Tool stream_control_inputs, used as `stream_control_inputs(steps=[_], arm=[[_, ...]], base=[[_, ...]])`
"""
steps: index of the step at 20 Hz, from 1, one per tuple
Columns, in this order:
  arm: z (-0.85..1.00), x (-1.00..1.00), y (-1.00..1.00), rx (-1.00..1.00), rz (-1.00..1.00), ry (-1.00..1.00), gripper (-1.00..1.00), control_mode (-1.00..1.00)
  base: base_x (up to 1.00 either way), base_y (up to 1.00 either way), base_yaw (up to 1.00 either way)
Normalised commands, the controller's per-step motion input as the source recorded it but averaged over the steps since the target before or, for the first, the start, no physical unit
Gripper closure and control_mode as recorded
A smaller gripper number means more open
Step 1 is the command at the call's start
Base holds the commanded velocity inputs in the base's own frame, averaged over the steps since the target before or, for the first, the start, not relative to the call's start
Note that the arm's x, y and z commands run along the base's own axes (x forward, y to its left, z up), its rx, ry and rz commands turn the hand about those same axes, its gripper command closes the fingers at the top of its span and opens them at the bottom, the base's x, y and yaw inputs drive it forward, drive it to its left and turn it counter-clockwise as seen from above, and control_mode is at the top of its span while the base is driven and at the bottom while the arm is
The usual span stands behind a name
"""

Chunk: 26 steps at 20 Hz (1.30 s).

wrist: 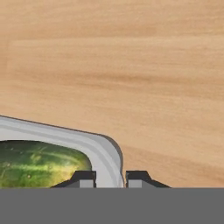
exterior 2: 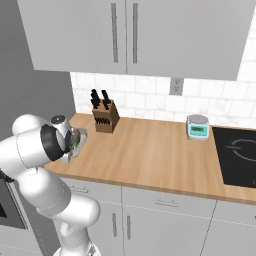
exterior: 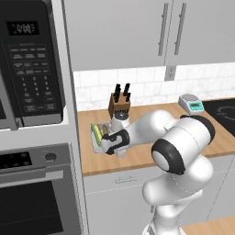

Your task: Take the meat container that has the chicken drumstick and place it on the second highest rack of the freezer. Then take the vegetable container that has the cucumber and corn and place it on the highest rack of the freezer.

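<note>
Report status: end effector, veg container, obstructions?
End effector shut on vegetable container rim, fingers straddling it. Container on counter, cucumber inside. Knife block close behind.

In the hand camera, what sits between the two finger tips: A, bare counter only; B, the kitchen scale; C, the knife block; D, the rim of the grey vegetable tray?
D: the grey tray rim runs down between the tips of the hand, with the cucumber just inside it.

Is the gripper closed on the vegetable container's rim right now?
Yes. In the hand view the gripper has one fingertip on each side of the vegetable container rim, beside the cucumber.
</note>
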Motion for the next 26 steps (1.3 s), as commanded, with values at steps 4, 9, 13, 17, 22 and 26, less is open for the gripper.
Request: stream_control_inputs(steps=[4, 9, 13, 17, 22, 26], arm=[[0.0, 0.0, 0.0, 0.0, 0.0, 0.0, 1.0, -1.0], [0.11, -0.03, -0.08, 0.01, -0.02, 0.0, 1.0, -1.0], [0.53, -0.05, -0.4, 0.05, -0.12, 0.0, 1.0, -1.0], [0.53, -0.19, -0.93, 0.08, -0.05, -0.01, 1.0, -1.0], [0.51, -0.33, -0.86, 0.01, 0.01, -0.01, 1.0, -1.0], [0.51, -0.39, -0.78, 0.0, 0.05, 0.0, 1.0, -1.0]], base=[[0.0, 0.0, 0.0], [0.0, 0.0, 0.0], [0.0, 0.0, 0.0], [0.0, 0.0, 0.0], [0.0, 0.0, 0.0], [0.0, 0.0, 0.0]])
